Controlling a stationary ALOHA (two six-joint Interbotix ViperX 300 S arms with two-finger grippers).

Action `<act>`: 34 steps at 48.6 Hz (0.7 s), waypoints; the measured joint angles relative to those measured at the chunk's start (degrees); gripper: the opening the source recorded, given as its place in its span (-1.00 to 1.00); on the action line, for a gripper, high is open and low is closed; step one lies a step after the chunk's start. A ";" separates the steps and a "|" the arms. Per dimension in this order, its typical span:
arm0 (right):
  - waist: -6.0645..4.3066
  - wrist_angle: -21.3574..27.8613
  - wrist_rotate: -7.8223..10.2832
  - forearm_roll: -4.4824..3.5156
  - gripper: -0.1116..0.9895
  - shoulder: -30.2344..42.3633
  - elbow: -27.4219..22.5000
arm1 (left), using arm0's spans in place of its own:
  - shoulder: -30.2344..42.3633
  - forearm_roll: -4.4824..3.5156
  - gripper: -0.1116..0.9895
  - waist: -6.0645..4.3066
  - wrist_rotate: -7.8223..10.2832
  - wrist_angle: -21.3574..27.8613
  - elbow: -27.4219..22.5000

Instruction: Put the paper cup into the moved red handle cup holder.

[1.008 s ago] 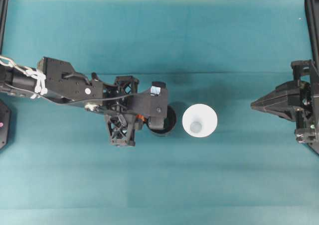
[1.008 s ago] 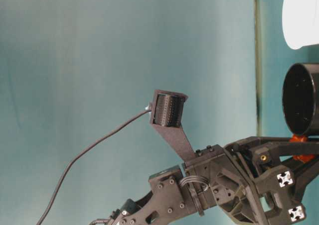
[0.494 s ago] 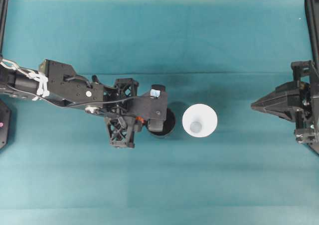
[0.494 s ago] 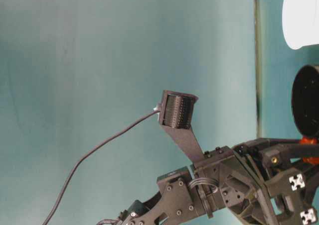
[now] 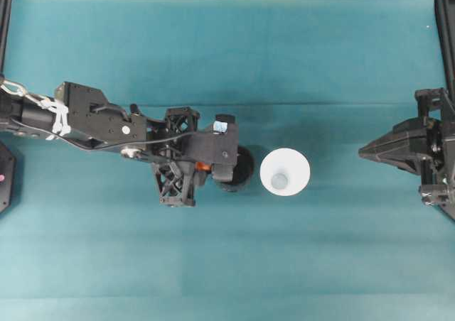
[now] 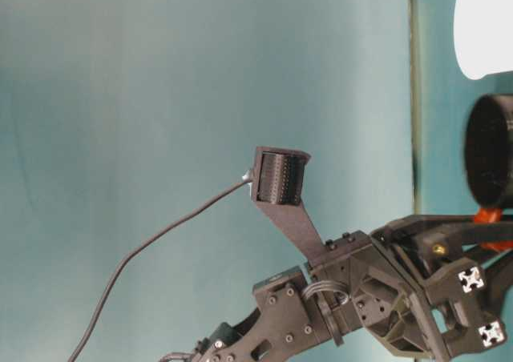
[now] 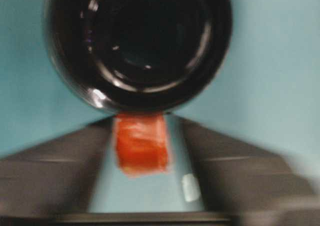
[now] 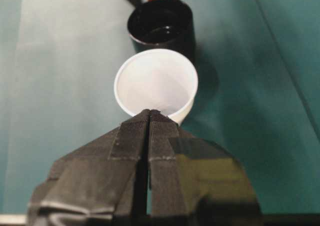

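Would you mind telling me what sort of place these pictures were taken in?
Most likely a robotics lab test bench: a table under a plain teal cloth, two black robot arms facing each other, the left tool and the right tool, and just a paper cup and a black cup holder as props.

Both arms are matte black, built of blocky plastic housings with open lattice brackets and small silver screws. The left arm (image 5: pixel 99 118) carries white cable ties, a thin grey cable and a round white sticker. The right tool (image 8: pixel 149 117) ends in ribbed black wedge-shaped fingers (image 8: pixel 131 136).
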 measured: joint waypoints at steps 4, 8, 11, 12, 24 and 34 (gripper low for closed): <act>-0.09 -0.09 0.09 0.00 -0.99 0.00 0.00 | 0.09 0.00 0.95 -0.09 0.00 0.00 0.18; -0.09 0.09 0.88 0.00 -0.99 0.00 0.00 | 0.09 -0.18 0.92 -0.18 0.00 -0.26 0.18; -0.09 0.26 1.93 0.00 -0.99 0.09 0.00 | 0.09 0.00 0.90 -0.26 0.00 -0.53 0.18; 0.00 0.35 2.20 0.00 -0.99 0.00 0.00 | 0.09 -0.18 0.90 -0.26 0.00 -0.62 0.18; -1.32 2.02 5.80 0.00 -0.98 0.62 -1.14 | -3.08 -0.18 0.90 -0.62 -0.09 -0.35 1.32; -6.06 7.82 6.15 0.00 -0.89 3.87 -4.75 | -11.43 -0.18 0.89 -0.62 -0.09 0.79 4.92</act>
